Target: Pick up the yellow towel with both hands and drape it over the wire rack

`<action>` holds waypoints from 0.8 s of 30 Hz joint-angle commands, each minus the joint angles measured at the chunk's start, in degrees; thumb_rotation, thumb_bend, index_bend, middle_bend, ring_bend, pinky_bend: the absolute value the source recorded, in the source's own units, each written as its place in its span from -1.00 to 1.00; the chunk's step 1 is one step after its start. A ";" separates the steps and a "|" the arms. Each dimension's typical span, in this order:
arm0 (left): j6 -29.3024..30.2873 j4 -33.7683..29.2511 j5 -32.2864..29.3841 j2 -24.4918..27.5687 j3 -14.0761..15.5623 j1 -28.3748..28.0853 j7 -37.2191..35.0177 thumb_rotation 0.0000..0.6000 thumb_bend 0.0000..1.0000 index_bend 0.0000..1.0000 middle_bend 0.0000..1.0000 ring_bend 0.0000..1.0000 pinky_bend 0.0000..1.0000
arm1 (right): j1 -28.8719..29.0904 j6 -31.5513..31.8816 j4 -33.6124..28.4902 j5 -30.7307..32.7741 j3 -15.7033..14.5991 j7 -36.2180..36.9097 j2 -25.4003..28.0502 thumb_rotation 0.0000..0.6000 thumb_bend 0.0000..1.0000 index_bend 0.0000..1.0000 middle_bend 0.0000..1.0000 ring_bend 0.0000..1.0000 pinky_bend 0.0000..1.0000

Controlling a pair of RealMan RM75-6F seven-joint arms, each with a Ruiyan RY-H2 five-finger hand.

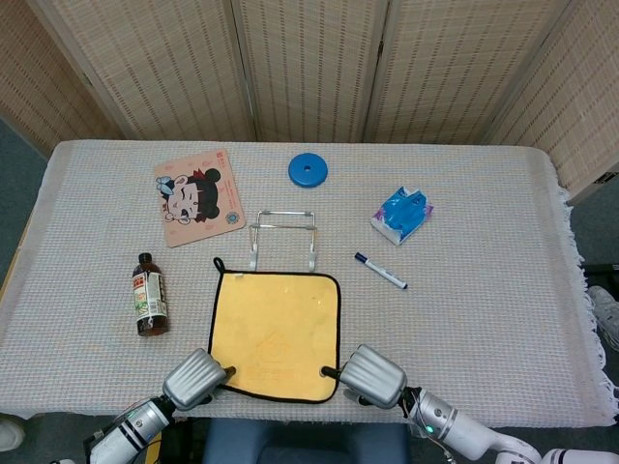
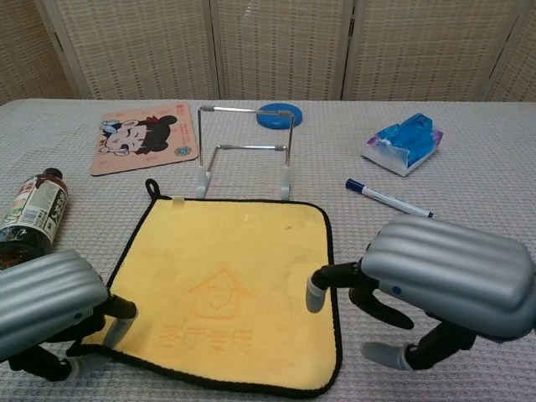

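Left hand [image 2: 50, 314] and right hand [image 2: 435, 280] at the towel's [image 1: 276, 333] near corners, only the left one pinched: grasp step in hand; next, pinch the right corner, lift toward rack [image 1: 283, 237] beyond the towel.

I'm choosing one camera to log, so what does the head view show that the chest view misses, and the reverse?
Only the head view shows the whole table, its fringed edge and the floor. Only the chest view shows the house print on the yellow towel clearly, and the wire rack standing upright. Both show the left hand and right hand at the towel's near corners, plus the marker.
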 commanded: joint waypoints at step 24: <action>2.95 2.57 1.63 -0.89 1.39 0.70 -2.98 1.00 0.06 0.27 1.00 0.74 0.89 | 4.66 -7.72 6.71 6.04 -0.24 -7.79 -9.09 1.00 -0.32 -0.18 0.74 1.00 1.00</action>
